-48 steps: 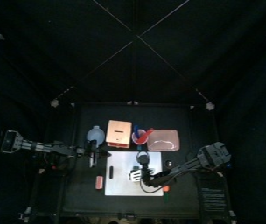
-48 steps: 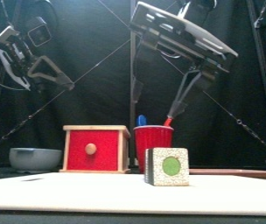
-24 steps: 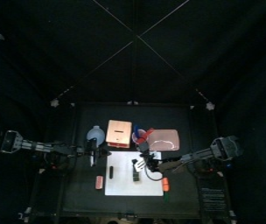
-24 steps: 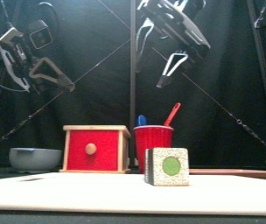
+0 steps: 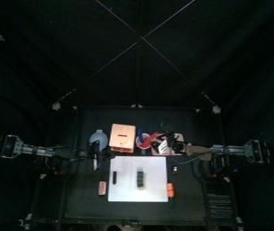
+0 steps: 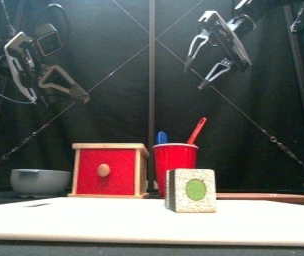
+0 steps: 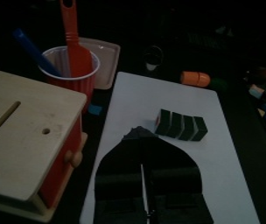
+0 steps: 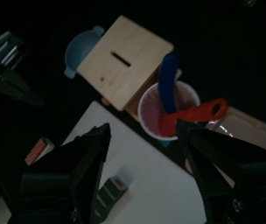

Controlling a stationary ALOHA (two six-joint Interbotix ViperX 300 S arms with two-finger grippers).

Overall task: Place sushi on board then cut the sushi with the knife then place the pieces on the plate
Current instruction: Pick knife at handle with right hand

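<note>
Now your sushi roll (image 6: 191,190) stands alone on the white board (image 6: 88,222), placing done. Behind it, the right gripper (image 8: 142,129) has pulled back over the red cup (image 6: 175,166), jaws wide and empty, likely for the red knife (image 6: 196,131); the left gripper (image 7: 136,138) idles, jaws closed on nothing.

Left arm (image 5: 50,153) and right arm (image 5: 230,151): black, slender jointed links. Left gripper (image 7: 139,133) and right gripper (image 8: 145,131): two tapered black jaws each, outer faces grey in front view.
</note>
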